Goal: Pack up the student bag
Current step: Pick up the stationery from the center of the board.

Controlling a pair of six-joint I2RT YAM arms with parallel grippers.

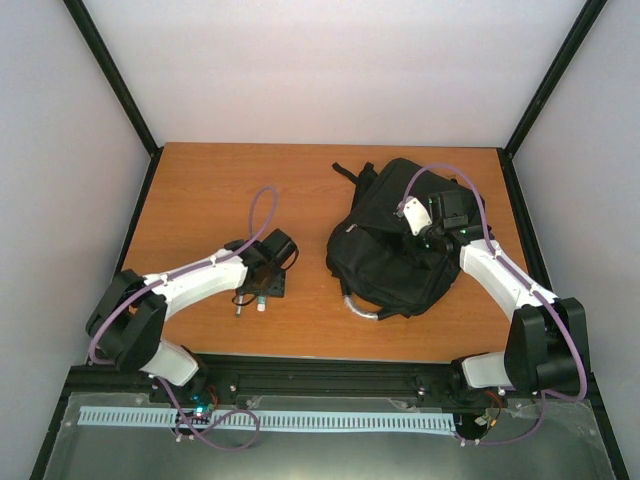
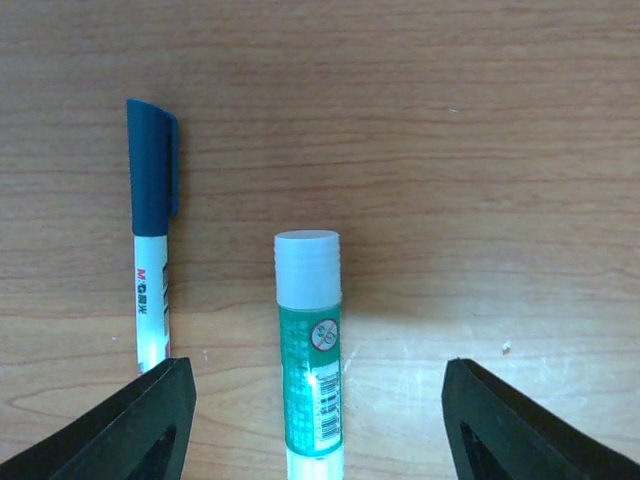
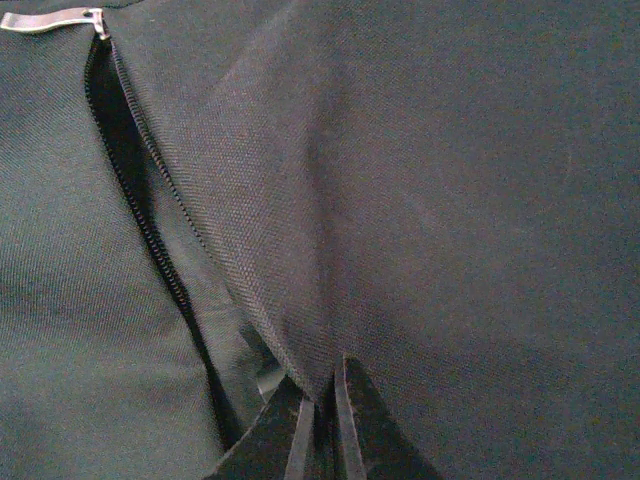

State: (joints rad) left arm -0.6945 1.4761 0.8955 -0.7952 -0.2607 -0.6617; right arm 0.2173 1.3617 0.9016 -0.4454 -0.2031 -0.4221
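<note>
Black fabric student bag [image 1: 380, 262], soft and limp, likely best pinched at folds beside zip [image 3: 140, 200]; right gripper [image 3: 325, 390] clamps one, left gripper [image 2: 318, 385] wide astride glue stick [image 2: 308, 300].

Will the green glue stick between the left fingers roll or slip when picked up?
The glue stick is a round tube lying flat on the smooth table, so a sideways nudge would probably roll it. Its glossy body looks rigid and may slip slightly.
</note>
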